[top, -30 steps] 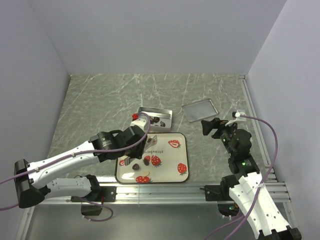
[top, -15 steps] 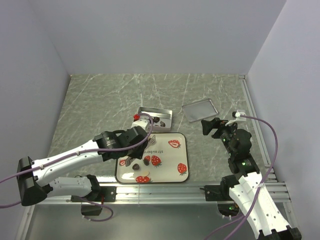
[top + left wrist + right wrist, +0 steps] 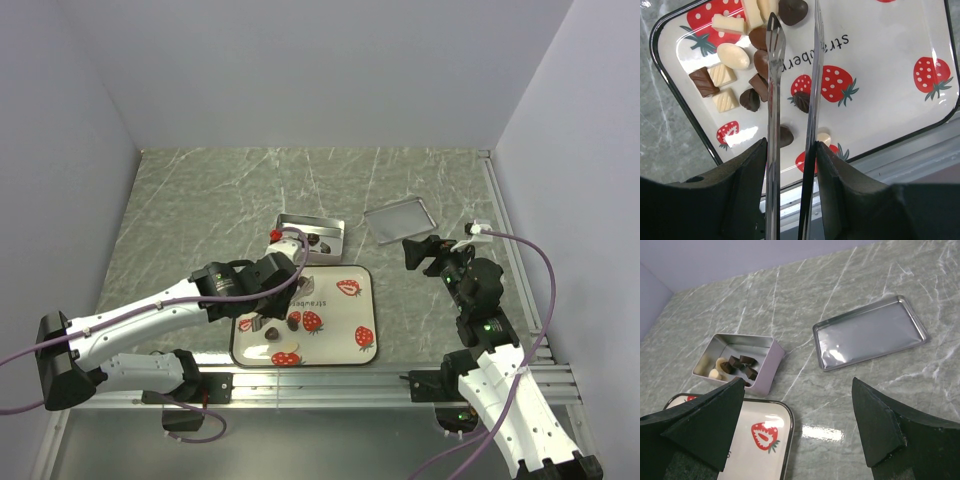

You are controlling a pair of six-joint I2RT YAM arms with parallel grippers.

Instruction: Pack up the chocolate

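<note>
Chocolate (image 3: 732,56) — where is it, Jo?

Nearest us, Sam, most of it sits loose on the strawberry tray (image 3: 890,45), clustered toward one corner: white blocks, brown squares, a few dark rounded ones. Beyond the tray, several pieces already lie in the open tin (image 3: 767,370).

And the left gripper (image 3: 790,145)?

Pinched on a pair of thin metal tongs (image 3: 774,75). They hang over the tray with their tips apart and nothing between them that I can see.

How would the pieces handle?

Light and stiff, I'd say, but smooth — a rounded one could squirt out from such narrow blades. I'd take a block across its flat sides, low down, and squeeze gently so the surface isn't marked.

The right gripper (image 3: 797,390)?

Spread wide and empty, hovering off to the right above the table (image 3: 850,285). Farthest out, the lid (image 3: 870,332) lies flat on the marble, apart from the tin.
</note>
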